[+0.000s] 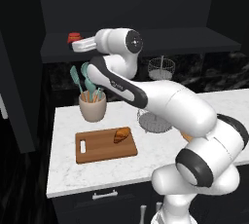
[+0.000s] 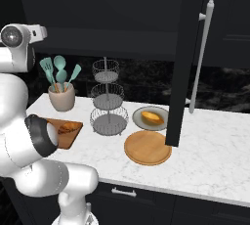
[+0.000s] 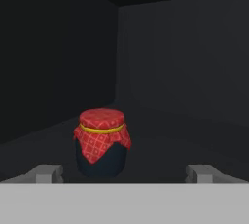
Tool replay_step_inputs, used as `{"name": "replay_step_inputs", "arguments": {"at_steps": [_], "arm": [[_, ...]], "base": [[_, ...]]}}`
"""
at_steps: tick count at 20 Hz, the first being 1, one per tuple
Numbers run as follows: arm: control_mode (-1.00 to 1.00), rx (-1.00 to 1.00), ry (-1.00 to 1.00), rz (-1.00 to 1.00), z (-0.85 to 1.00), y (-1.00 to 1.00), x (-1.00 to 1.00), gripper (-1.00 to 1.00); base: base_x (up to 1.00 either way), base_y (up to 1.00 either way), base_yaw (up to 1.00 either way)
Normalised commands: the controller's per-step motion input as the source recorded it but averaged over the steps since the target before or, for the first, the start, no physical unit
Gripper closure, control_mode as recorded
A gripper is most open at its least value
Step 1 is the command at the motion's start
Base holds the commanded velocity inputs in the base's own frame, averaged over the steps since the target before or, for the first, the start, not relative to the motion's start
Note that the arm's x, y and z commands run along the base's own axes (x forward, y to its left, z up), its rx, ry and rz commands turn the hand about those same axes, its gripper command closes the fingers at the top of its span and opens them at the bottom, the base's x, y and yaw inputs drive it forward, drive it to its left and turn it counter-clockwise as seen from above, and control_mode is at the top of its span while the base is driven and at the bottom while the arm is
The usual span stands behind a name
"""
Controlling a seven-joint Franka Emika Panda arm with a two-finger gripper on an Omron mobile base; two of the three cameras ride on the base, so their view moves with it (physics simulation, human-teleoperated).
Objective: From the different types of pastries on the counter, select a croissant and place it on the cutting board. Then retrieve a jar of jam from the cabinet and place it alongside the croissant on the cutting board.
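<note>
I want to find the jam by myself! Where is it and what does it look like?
Look up at the black cabinet above the counter and find its dark open shelf. At the shelf's left end stands the jar of jam. It is small, squat and dark, with a red checked cloth top tied with a yellow band.

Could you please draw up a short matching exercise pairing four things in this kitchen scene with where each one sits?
Things:
1. croissant
2. jar of jam
3. paler pastry
4. spatulas

Places:
A. in the beige cup
B. on the cabinet shelf
C. on the cutting board
D. on the grey plate

Pairs: 1-C, 2-B, 3-D, 4-A
</note>
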Motion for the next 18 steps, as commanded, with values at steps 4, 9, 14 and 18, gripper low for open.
{"name": "replay_step_inputs", "arguments": {"at_steps": [4,9,14,18], "arm": [[-1.0,0.0,0.05,0.0,0.0,0.27,0.09,-1.0],[-1.0,0.0,0.06,0.0,0.0,0.22,0.06,-1.0],[-1.0,0.0,0.06,0.0,0.0,0.05,0.28,-1.0],[-1.0,0.0,0.01,0.0,-0.02,0.01,0.06,-1.0]], "base": [[0.0,0.0,0.0],[0.0,0.0,0.0],[0.0,0.0,0.0],[0.0,0.0,0.0]]}}
